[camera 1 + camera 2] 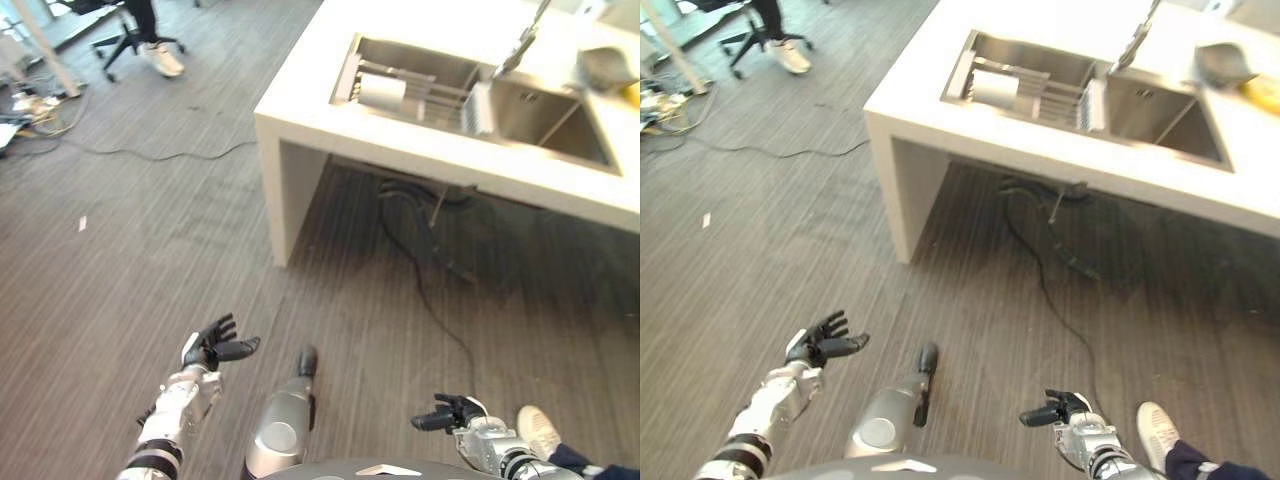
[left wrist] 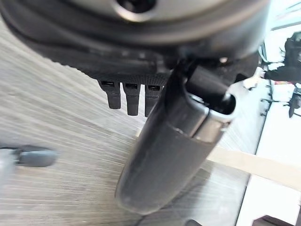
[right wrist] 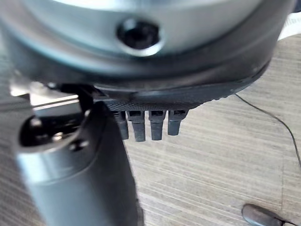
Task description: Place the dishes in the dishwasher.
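Observation:
A white counter (image 1: 300,115) stands ahead with a steel sink (image 1: 545,120) set in it. In the sink's left basin a wire rack (image 1: 430,95) holds a white cup on its side (image 1: 382,90). A grey bowl (image 1: 605,68) rests on the counter at the far right. Both hands hang low over the floor, well short of the counter. My left hand (image 1: 213,346) is open with fingers spread and holds nothing. My right hand (image 1: 452,412) is also open and empty, its straight fingers (image 3: 150,125) showing in the right wrist view.
A faucet (image 1: 522,45) rises over the sink. Beneath the counter a black cable (image 1: 432,275) runs across the floor. An office chair and a person's legs (image 1: 140,40) are at the far left, with cables (image 1: 150,152) nearby. A person's shoe (image 1: 538,430) is close to my right hand.

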You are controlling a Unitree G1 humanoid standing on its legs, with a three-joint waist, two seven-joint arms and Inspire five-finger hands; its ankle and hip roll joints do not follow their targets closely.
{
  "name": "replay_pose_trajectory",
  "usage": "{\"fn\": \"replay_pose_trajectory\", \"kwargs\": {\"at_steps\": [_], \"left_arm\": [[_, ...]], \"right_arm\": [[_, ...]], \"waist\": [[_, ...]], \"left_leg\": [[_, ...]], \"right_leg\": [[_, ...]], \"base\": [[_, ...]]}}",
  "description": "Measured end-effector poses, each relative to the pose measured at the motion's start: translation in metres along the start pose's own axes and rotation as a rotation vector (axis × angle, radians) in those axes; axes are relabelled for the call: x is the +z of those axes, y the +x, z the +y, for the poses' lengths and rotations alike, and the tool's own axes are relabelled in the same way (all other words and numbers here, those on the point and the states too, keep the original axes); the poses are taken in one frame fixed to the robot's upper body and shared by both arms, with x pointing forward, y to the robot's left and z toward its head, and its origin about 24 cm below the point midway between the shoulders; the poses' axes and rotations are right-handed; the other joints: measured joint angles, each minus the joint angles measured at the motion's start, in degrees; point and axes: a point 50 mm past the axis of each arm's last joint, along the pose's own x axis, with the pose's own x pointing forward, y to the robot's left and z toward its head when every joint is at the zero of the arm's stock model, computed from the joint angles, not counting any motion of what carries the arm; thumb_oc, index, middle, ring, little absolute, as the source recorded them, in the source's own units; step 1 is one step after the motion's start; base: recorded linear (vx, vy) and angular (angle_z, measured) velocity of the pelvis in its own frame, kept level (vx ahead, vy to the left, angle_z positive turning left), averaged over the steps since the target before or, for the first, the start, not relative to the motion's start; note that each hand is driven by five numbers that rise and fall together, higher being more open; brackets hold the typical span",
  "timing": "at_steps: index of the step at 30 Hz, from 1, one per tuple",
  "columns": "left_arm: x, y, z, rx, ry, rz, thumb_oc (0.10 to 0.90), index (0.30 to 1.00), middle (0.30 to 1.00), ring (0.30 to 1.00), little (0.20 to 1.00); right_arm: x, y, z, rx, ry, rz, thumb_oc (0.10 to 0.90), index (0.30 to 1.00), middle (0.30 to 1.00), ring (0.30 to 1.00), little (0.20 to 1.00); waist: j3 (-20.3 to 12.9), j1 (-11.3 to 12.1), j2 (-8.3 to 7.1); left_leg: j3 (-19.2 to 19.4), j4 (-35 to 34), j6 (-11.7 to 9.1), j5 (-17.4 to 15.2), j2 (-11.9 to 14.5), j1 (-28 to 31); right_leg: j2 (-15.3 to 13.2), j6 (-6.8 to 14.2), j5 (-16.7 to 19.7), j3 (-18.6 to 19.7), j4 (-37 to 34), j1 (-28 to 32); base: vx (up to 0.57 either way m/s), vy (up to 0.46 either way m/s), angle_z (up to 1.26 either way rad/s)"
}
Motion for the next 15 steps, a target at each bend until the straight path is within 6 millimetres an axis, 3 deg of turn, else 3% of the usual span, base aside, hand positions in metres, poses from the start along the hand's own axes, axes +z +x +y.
{"fn": "replay_pose_trajectory", "kwargs": {"at_steps": [1,2,3,4,5,6,7,8,9,10,11,12,13,14,15], "left_arm": [[0.035,0.003,-0.010,-0.052,0.028,-0.123,0.800,0.900,0.900,0.900,0.900],[0.050,0.002,-0.014,-0.077,0.038,-0.183,0.800,0.900,0.900,0.900,0.900],[0.065,0.001,-0.017,-0.092,0.058,-0.249,0.800,0.900,0.900,0.900,0.900],[0.077,0.002,-0.019,-0.094,0.065,-0.287,0.800,0.900,0.900,0.900,0.900],[0.086,0.000,-0.018,-0.087,0.097,-0.319,0.800,0.900,0.900,0.900,0.900],[0.099,-0.004,-0.016,-0.083,0.134,-0.367,0.800,0.900,0.900,0.900,0.900],[0.122,-0.012,-0.013,-0.078,0.218,-0.459,0.800,0.900,0.900,0.900,0.900],[0.135,-0.016,-0.013,-0.074,0.293,-0.509,0.800,0.900,0.900,0.900,0.900],[0.151,-0.019,-0.015,-0.073,0.345,-0.572,0.800,0.900,0.900,0.900,0.900],[0.163,-0.021,-0.016,-0.066,0.384,-0.614,0.800,0.900,0.900,0.900,0.900],[0.183,-0.030,-0.022,-0.063,0.446,-0.712,0.800,0.900,0.900,0.900,0.900],[0.191,-0.034,-0.022,-0.048,0.467,-0.764,0.800,0.900,0.900,0.900,0.900],[0.205,-0.039,-0.027,-0.053,0.500,-0.822,0.800,0.900,0.900,0.900,0.900],[0.208,-0.042,-0.030,-0.050,0.527,-0.852,0.800,0.900,0.900,0.900,0.900],[0.208,-0.042,-0.031,-0.037,0.562,-0.857,0.800,0.900,0.900,0.900,0.900]], "right_arm": [[-0.016,-0.002,-0.007,-0.024,0.036,0.056,0.800,0.900,0.900,0.900,0.900],[-0.023,-0.003,-0.010,-0.036,0.049,0.085,0.800,0.900,0.900,0.900,0.900],[-0.029,-0.004,-0.013,-0.047,0.060,0.108,0.800,0.900,0.900,0.900,0.900],[-0.035,-0.004,-0.014,-0.055,0.066,0.138,0.800,0.900,0.900,0.900,0.900],[-0.041,-0.006,-0.017,-0.065,0.066,0.167,0.800,0.900,0.900,0.900,0.900],[-0.045,-0.007,-0.023,-0.080,0.091,0.176,0.800,0.900,0.900,0.900,0.900],[-0.050,-0.010,-0.035,-0.110,0.148,0.170,0.800,0.900,0.900,0.900,0.900],[-0.050,-0.011,-0.043,-0.127,0.152,0.165,0.800,0.900,0.900,0.900,0.900],[-0.054,-0.013,-0.049,-0.144,0.150,0.177,0.800,0.900,0.900,0.900,0.900],[-0.060,-0.015,-0.051,-0.152,0.148,0.193,0.800,0.900,0.900,0.900,0.900],[-0.073,-0.018,-0.050,-0.139,0.138,0.248,0.800,0.900,0.900,0.900,0.900],[-0.076,-0.017,-0.044,-0.115,0.102,0.260,0.800,0.900,0.900,0.900,0.900],[-0.081,-0.019,-0.041,-0.099,0.107,0.272,0.800,0.900,0.900,0.900,0.900],[-0.083,-0.019,-0.038,-0.086,0.105,0.277,0.800,0.900,0.900,0.900,0.900],[-0.088,-0.020,-0.033,-0.069,0.107,0.293,0.800,0.900,0.900,0.900,0.900]], "waist": [[-0.4,-2.2,-0.71],[-0.4,-2.5,-1.09],[-0.2,-2.2,-0.77],[-0.2,-2.0,-0.46],[0.1,-2.3,0.86],[0.3,-3.6,2.59],[0.8,-4.9,5.46],[0.5,-5.8,6.23],[0.4,-6.2,7.55],[0.3,-6.5,7.86],[-0.3,-6.1,8.00],[0.2,-5.5,5.24],[0.0,-6.7,5.24],[0.0,-6.9,5.35],[-0.6,-7.4,5.21]], "left_leg": [[1.0,-2.6,0.3,-1.8,-0.6,2.7],[1.0,-1.2,2.8,-1.4,-1.4,2.5],[1.2,-0.6,7.0,-1.2,-2.3,3.4],[1.2,-0.1,8.7,-2.4,-3.3,5.0],[1.2,-0.2,10.4,-3.6,-3.7,6.7],[0.7,-1.6,10.7,-3.8,-4.0,8.5],[-0.6,-4.3,10.0,-3.6,-4.4,11.1],[-1.4,-5.5,8.4,-3.2,-4.5,11.8],[-2.4,-6.4,8.1,-2.4,-4.9,12.8],[-2.8,-6.9,7.4,-2.9,-5.4,13.7],[-2.2,-7.0,2.4,-6.6,-6.1,15.1],[-0.1,-2.9,-2.9,-10.2,-7.1,13.9],[-0.1,-0.2,4.4,-9.8,-6.8,12.8],[-0.3,-2.4,10.2,-9.7,-8.1,16.1],[-0.7,-3.2,9.4,-10.0,-8.2,17.9]], "right_leg": [[-2.6,3.8,8.5,-0.8,16.9,-8.1],[-3.9,5.1,10.8,-0.1,23.5,-11.4],[-5.1,5.1,10.0,0.6,28.5,-14.1],[-6.2,5.1,9.2,2.1,29.9,-16.3],[-7.1,5.0,9.1,1.7,33.3,-19.6],[-8.0,3.6,5.9,-0.6,35.8,-23.2],[-9.0,2.6,1.4,-5.2,32.9,-26.7],[-9.1,1.2,-0.4,-7.7,27.0,-27.6],[-9.0,0.9,-0.5,-10.0,19.2,-27.9],[-9.0,1.1,-0.3,-10.8,15.7,-28.3],[-8.5,1.0,1.1,-14.5,2.1,-29.0],[-10.5,1.5,4.4,-14.5,-3.2,-30.1],[-11.8,3.5,7.1,-14.3,-7.1,-29.7],[-12.0,4.6,10.0,-14.2,-8.1,-30.1],[-11.2,4.1,10.4,-13.4,-8.7,-29.9]], "base": [[0.27,0.298,0.92],[0.27,0.277,0.91],[0.30,0.230,0.26],[0.32,0.170,0.08],[0.34,0.104,0.06],[0.33,0.027,0.24],[0.31,-0.043,0.41],[0.30,-0.112,0.56],[0.19,-0.092,0.48],[0.29,-0.196,0.33],[0.32,-0.206,0.09],[0.42,-0.248,0.27],[0.33,-0.161,0.30],[0.29,-0.150,0.35],[0.20,-0.105,0.16]]}}
